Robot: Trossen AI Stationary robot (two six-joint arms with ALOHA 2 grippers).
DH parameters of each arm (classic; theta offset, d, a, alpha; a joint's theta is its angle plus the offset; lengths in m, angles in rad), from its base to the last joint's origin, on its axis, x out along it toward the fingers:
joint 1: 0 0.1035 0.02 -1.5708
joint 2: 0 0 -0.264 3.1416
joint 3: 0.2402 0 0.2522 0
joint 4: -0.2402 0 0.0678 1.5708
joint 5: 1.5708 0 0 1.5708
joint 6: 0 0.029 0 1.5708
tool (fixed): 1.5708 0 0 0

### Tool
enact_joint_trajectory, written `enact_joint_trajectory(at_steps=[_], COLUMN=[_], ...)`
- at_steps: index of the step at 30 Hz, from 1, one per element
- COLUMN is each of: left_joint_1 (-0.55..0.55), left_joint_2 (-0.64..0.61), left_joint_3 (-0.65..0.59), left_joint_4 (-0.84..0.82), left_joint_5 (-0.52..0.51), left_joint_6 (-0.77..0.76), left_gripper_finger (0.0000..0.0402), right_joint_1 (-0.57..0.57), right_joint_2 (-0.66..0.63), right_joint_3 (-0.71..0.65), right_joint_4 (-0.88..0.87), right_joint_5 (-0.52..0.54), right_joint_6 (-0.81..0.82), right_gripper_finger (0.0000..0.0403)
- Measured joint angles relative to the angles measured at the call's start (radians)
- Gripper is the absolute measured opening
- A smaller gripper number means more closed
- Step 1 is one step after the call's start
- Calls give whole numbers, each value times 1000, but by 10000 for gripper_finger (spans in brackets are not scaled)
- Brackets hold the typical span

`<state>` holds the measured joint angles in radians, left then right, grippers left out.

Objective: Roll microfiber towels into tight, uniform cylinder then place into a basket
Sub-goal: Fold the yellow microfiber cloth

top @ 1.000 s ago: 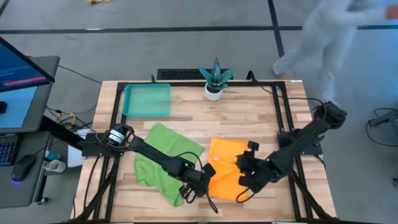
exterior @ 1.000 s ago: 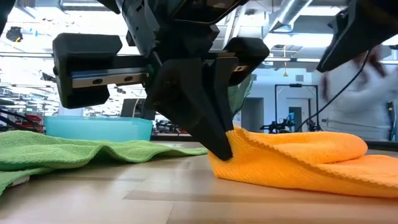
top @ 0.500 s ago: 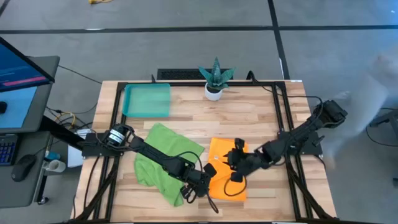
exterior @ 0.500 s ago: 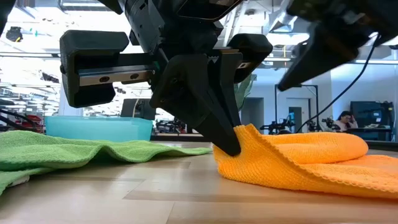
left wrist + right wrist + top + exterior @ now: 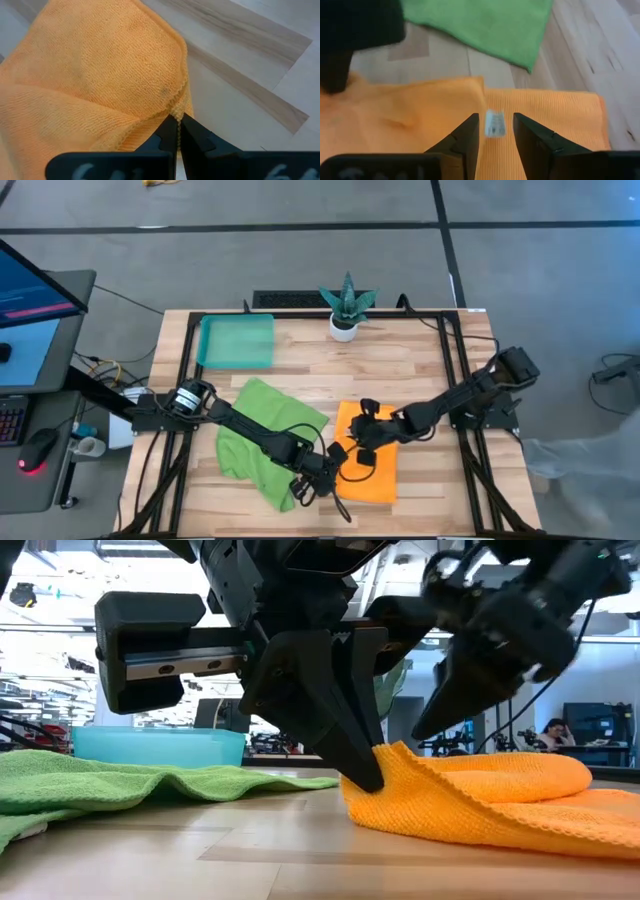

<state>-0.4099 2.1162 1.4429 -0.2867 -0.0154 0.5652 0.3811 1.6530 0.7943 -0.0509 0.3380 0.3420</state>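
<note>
The orange towel [image 5: 372, 470] lies partly folded on the table's near middle, a white tag [image 5: 495, 123] on its top. My left gripper [image 5: 338, 469] is shut on its left edge. Over the towel's far-left part, my right gripper [image 5: 362, 446] hangs open. Its fingers [image 5: 470, 134] stand on either side of the tag, and in the low view they are clear of the cloth. To the left, the green towel [image 5: 262, 442] lies crumpled and flat. The teal basket [image 5: 237, 342] stands at the far left. My left gripper pinches the orange towel's hemmed edge at a corner [image 5: 175, 113] between its two fingertips [image 5: 366, 776]. The fingers slant down from the table's left. One layer or several, I cannot tell. The pinched corner is raised a little [image 5: 398, 754]; the rest lies on the table.
A small white pot with a spiky plant [image 5: 346, 305] stands at the table's far edge. A black frame [image 5: 455, 370] runs along the table's sides. Bare wood [image 5: 400, 360] lies between the towels and the far edge. A person sits in the room behind [image 5: 553, 732].
My right gripper has swung from the orange towel's near right side toward the table's left edge and come down, tipping further forward. It now hangs over the towel beside my left gripper. The orange towel's raised corner has stayed in place.
</note>
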Motion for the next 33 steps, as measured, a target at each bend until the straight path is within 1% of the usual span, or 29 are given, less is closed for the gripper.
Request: enact_joint_trajectory(at_steps=[3,8,14,18,20,22,28,30,33], left_joint_1=[0,0,0,0,0,0,0,0,-4], left_joint_2=[0,0,0,0,0,0,0,0,0], left_joint_3=[0,0,0,0,0,0,0,0,0], left_joint_4=[0,-2,-9,-11,-11,-11,-18,-19,-19], left_joint_5=[0,0,-1,0,0,0,-25,-26,-35], left_joint_6=[0,-1,-5,-5,-5,-6,-31,-34,-35], left_gripper_finger=[0,0,0,0,0,0,0,0,0], right_joint_1=[-11,-31,-54,-55,-54,-49,-24,-8,26], right_joint_2=[28,72,112,118,118,115,72,52,20], right_joint_3=[8,13,14,14,14,14,14,14,14], right_joint_4=[2,38,37,29,29,28,8,7,-2], right_joint_5=[-6,-104,-106,-141,-158,-172,-210,-210,-210], right_joint_6=[-1,-2,5,0,0,-1,-3,-3,-2], right_gripper_finger=[143,143,143,139,130,110,17,12,22])
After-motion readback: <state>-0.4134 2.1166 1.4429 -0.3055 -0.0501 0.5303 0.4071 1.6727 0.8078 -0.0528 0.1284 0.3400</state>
